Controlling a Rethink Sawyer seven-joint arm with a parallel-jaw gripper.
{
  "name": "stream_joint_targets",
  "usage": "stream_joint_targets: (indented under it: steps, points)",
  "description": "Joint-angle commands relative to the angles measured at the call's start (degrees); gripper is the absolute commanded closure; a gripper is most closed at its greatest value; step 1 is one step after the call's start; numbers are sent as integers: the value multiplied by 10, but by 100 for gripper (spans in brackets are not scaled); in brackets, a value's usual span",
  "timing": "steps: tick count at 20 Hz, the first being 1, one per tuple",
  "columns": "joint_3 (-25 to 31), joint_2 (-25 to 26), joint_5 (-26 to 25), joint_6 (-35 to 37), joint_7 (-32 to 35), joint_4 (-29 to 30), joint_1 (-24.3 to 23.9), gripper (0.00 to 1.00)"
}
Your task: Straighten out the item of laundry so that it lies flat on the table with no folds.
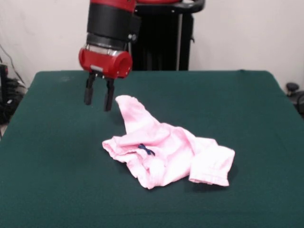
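The pale pink baby pants (pixel 166 149) lie crumpled on the dark green table (pixel 57 180), a little right of its middle. A tiny dark blue bow (pixel 146 150) shows on the bunched waistband at the front left. One leg points up and back, its cuff (pixel 127 102) raised; the other leg is folded to the right with its cuff (pixel 213 171) near the front. My gripper (pixel 99 103) hangs just left of the raised cuff, above the table. Its two black fingers (pixel 89 92) are apart and hold nothing.
The robot's black pedestal (pixel 161 40) stands behind the table's far edge. Dark items lie off the table at the left edge (pixel 7 95) and the right edge (pixel 294 92). Bare green cloth surrounds the garment on all sides.
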Motion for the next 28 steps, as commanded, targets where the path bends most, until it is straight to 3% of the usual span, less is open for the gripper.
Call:
stream_joint_targets:
  steps: [1, 5, 9, 13, 18, 21, 28]
  points:
    - [235, 37, -69, 88, -173, 100, -107, 0]
    - [341, 35, -60, 151, -205, 138, -178, 0]
    - [359, -18, -64, 171, -197, 156, -173, 0]
    - [324, -68, -100, 168, -166, 147, -131, 0]
    - [300, -63, -151, 144, -130, 131, -99, 0]
    - [252, -51, -184, 153, -98, 103, -59, 0]
    - [186, 31, -270, 131, -48, 36, -9, 0]
